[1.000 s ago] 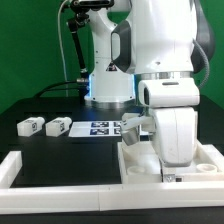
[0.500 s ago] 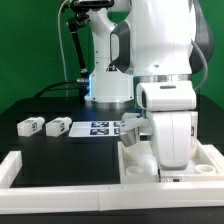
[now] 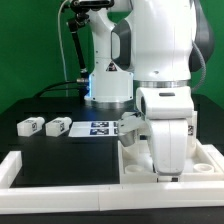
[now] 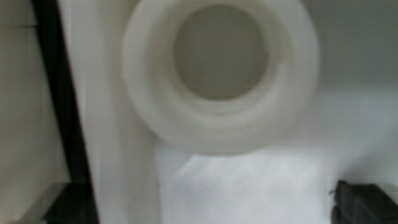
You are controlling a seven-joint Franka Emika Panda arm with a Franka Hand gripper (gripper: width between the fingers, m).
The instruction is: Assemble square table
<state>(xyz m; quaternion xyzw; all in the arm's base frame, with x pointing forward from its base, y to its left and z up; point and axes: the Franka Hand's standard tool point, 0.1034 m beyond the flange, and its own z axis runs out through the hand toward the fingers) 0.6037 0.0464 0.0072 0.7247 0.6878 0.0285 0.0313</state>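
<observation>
Black-and-white tags on two legs (image 3: 30, 126), marker board (image 3: 100, 128) beside them, gripper (image 3: 168, 177) down in square top (image 3: 135, 168), shifted slightly since a second ago, fingers open

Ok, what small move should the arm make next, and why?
Probably lift straight up. The gripper hangs low over the table top, the wrist view shows only an empty corner socket close up, and two legs lie loose at the exterior view's left, yet to be fetched.
</observation>
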